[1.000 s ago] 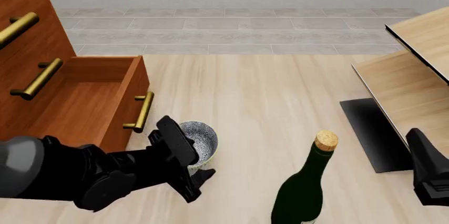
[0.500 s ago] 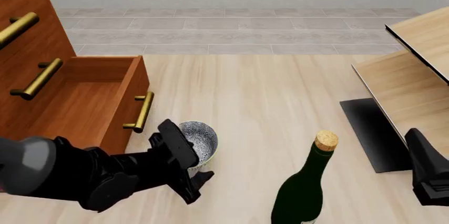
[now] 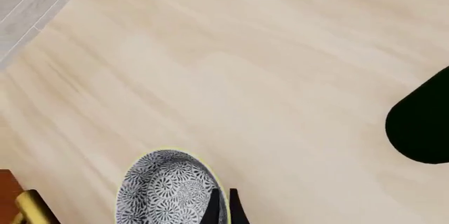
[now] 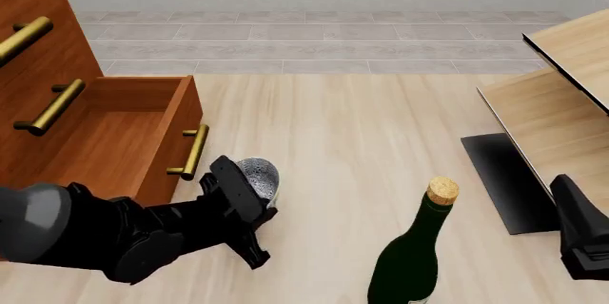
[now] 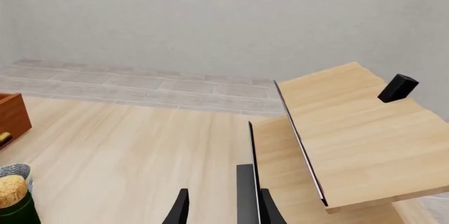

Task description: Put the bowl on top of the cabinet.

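Left wrist view first: the bowl (image 3: 168, 190) sits right at the tip of the left end effector (image 3: 222, 209), with one dark finger (image 3: 211, 207) lying across its rim on the bottle side. Looks like the fingers are pinched nearly together over that rim wall, so I'd call it a rim grip, though the frame cuts off most of it. A brass handle (image 3: 29, 206) and a sliver of red-brown wood poke in at the corner, and a big black blob sits at the other edge, probably the bottle.

Front view: the bowl (image 4: 255, 176) looks tipped, its speckled inside facing the camera, just in front of the open drawer (image 4: 114, 133) of the cabinet (image 4: 38, 61). The left end effector (image 4: 249, 208) is up against it from the near side. The cabinet's top is off-frame, up and to the left, so my guess is the coming move is a lift up and left, clearing the drawer front. The left arm is by far the nearer one. The corked bottle (image 4: 411, 250) stands well to the right on the bench (image 4: 361, 125).

Right wrist view: the right end effector (image 5: 217, 203) hangs with fingers parted, holding nothing, pointed past the pale shelf unit (image 5: 344, 124).
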Tool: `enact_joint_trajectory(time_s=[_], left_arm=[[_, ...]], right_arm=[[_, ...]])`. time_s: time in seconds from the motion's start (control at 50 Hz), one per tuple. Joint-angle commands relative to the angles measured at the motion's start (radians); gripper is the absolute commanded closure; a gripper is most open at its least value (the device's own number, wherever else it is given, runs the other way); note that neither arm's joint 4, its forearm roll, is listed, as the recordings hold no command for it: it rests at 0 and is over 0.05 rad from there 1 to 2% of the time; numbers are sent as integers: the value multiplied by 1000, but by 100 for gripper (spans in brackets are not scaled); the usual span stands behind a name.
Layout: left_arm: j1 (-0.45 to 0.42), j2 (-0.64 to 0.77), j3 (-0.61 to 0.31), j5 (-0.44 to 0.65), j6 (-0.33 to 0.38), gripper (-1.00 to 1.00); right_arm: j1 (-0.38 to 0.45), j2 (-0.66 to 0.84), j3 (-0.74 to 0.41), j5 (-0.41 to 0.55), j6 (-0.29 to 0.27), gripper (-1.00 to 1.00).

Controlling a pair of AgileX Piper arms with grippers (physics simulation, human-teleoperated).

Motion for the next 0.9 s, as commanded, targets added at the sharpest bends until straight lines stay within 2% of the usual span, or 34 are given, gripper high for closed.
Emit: enact_joint_trajectory(time_s=[0.02, 0.18, 0.24, 0.32, 0.42, 0.54, 0.62, 0.64, 0.68, 0.76, 0.9], left_arm=[[24, -33, 2, -13, 58, 100], [22, -92, 9, 16, 110, 100], [25, -125, 10, 42, 161, 100], [-2, -215, 19, 112, 214, 100], [-23, -287, 8, 202, 247, 100], [-27, -399, -71, 407, 268, 100], [-18, -447, -175, 591, 232, 100], [-15, -469, -195, 620, 243, 100], [24, -453, -247, 668, 247, 100], [38, -483, -316, 768, 253, 100], [32, -507, -384, 902, 262, 100]], right_arm=[[-3, -10, -1, 7, 2, -100], [-3, -12, -2, 8, 6, -100], [-5, -13, -3, 8, 8, -100], [-5, -14, -2, 8, 10, -100], [-6, -17, -2, 9, 12, -100], [-8, -21, -6, 13, 12, -100], [-9, -22, -5, 12, 12, -100], [-10, -22, -5, 11, 13, -100], [-11, -22, -7, 12, 15, -100], [-9, -22, -3, 7, 16, -100], [-11, -23, -8, 12, 19, -100]])
